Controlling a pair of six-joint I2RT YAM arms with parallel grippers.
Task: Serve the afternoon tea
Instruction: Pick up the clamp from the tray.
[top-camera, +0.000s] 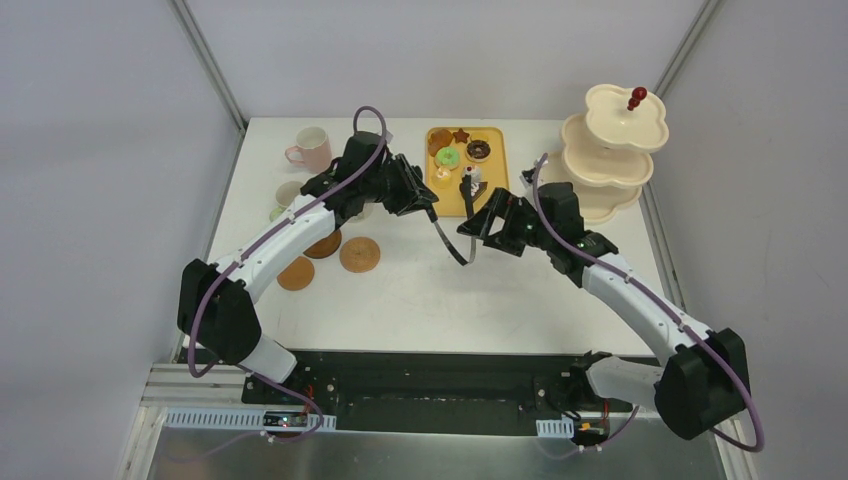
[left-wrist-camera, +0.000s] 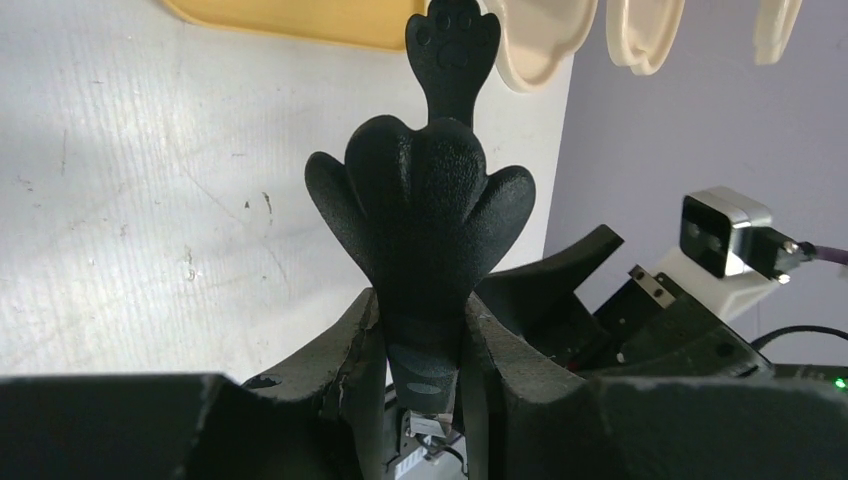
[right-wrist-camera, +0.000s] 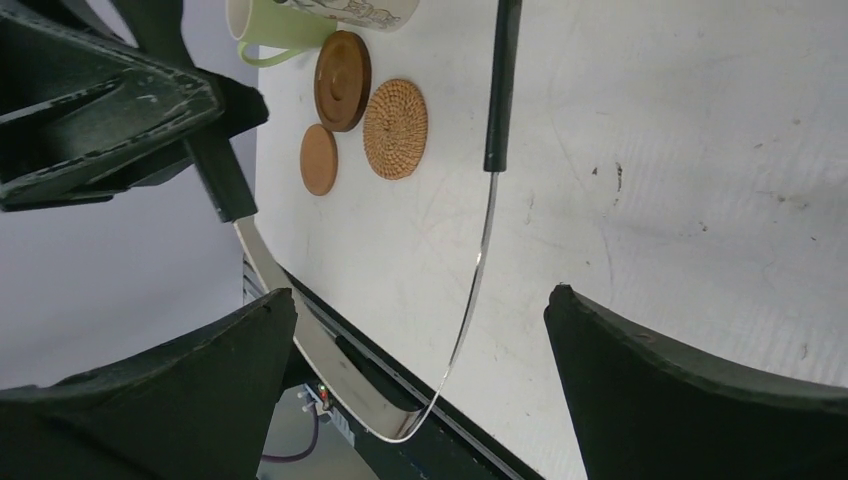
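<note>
Several toy pastries (top-camera: 447, 157) sit on the yellow tray (top-camera: 499, 165), far side of the desk (top-camera: 400, 290), left of the tiered stand (top-camera: 605, 165). We judge them small, light, probably slick: pinch across the middle. Left claw (left-wrist-camera: 425, 340) clamps one arm of the black tongs (left-wrist-camera: 425, 220); right claw (right-wrist-camera: 418, 300) gapes wide, empty.

Upright at far right corner: cream three-tier stand (top-camera: 612, 150), red knob on top. Left of stand: toy pastries (top-camera: 448, 157), clustered. Far left of stand: pink mug (top-camera: 312, 148), upright; green-lined mug (right-wrist-camera: 290, 30); three brown coasters (top-camera: 359, 254), flat, close together.
</note>
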